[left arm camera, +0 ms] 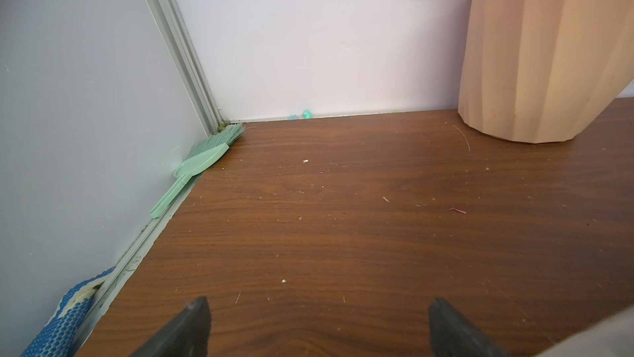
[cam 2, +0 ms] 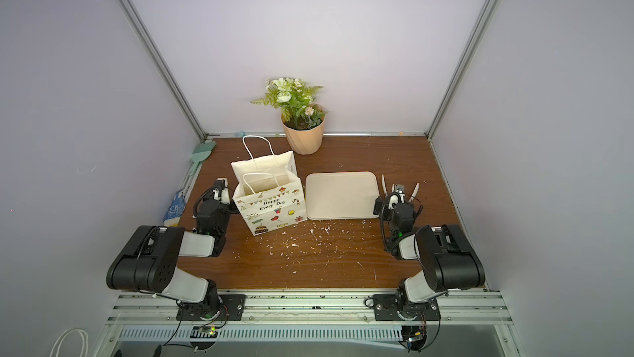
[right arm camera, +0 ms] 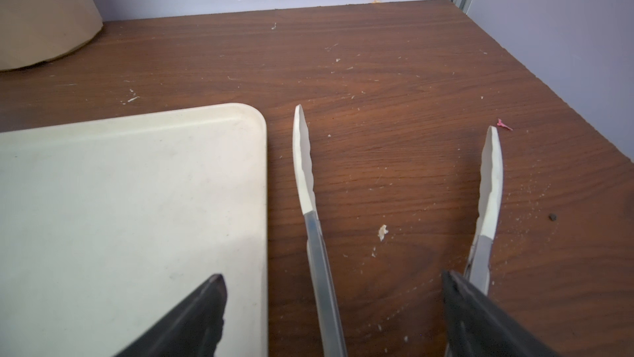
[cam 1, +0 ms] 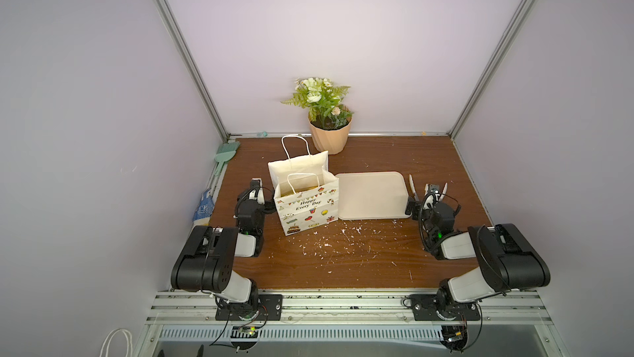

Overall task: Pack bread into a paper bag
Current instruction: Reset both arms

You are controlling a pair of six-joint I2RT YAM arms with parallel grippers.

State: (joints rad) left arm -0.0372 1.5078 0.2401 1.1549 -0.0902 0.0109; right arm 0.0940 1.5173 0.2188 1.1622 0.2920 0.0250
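The white paper bag printed "Happy Every Day" stands open on the wooden table, left of the tray. A golden-yellow glimpse of bread shows deep inside it; the rest is hidden by the bag's walls. My left gripper sits just left of the bag, low over bare wood, open and empty. To the right of the tray, my right gripper is open over white-tipped tongs lying on the table; one tong arm runs between its fingers, ungripped.
The beige tray lies bare between bag and tongs. A peach flowerpot stands at the back wall behind the bag. A green brush and a blue-white cloth lie along the left wall. Crumbs litter the front.
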